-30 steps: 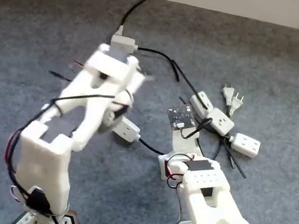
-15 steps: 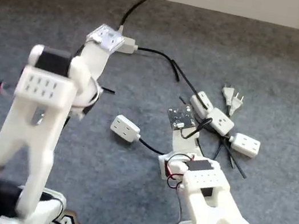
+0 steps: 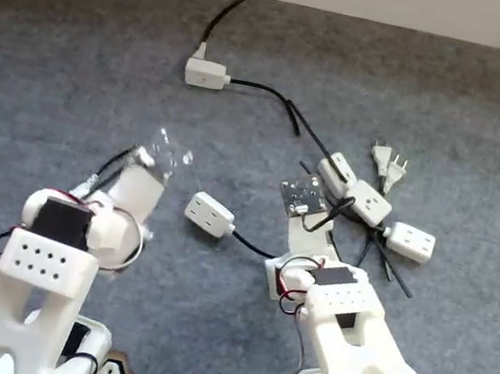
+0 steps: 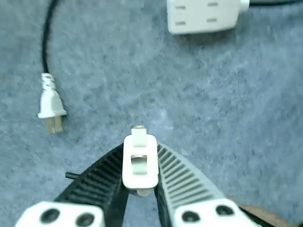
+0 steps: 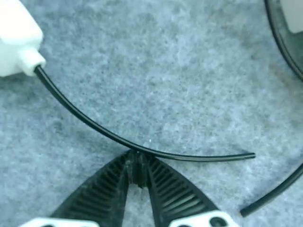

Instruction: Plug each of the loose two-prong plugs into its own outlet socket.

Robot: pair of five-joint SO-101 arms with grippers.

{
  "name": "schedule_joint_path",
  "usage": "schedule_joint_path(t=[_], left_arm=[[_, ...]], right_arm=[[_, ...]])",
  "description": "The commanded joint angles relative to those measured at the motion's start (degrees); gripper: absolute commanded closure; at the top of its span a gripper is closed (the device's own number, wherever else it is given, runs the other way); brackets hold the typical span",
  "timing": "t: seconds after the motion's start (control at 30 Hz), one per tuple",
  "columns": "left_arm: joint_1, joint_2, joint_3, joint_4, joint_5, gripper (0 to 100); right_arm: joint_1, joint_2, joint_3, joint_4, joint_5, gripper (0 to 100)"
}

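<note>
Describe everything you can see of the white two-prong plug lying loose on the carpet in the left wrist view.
The white two-prong plug has a small moulded plastic body with a ribbed collar where its thin black cord enters. Two short brass-coloured prongs stick out side by side, bare and unplugged. It lies flat on the grey carpet, its cord curving away to the picture's edge. Only the carpet touches it; the white rectangular outlet block lies apart from it.
</note>
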Motion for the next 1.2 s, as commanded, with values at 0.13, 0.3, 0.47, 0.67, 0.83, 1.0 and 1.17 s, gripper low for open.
schedule_joint_path(t=[0.13, 0.3, 0.47, 0.67, 0.83, 1.0, 1.17], left_arm=[[-6.9, 14.64, -3.82, 4.4, -7.47, 99], [-9.19, 35.38, -11.82, 3.87, -7.3, 99], [-14.11, 51.21, -17.63, -4.4, -7.47, 99], [-13.85, 54.29, -17.63, -14.68, -7.56, 99], [-11.03, 54.46, -17.98, -15.21, -7.65, 93], [-11.12, 54.11, -17.8, -16.62, -7.38, 93], [-11.12, 53.41, -18.15, -17.23, -7.65, 93]], right_arm=[[0.92, -0.4, 0.04, -0.66, -0.62, 98.5], [0.92, -0.4, 0.04, -0.57, -0.62, 98.5], [0.92, -0.4, 0.13, -0.57, -0.62, 98.5], [0.92, -0.4, 0.13, -0.57, -0.62, 98.5], [0.92, -0.4, 0.13, -0.57, -0.62, 98.5], [0.84, -0.13, 0.13, -0.57, -0.62, 98.5], [0.84, -0.04, 0.13, -0.57, -0.62, 98.5]])
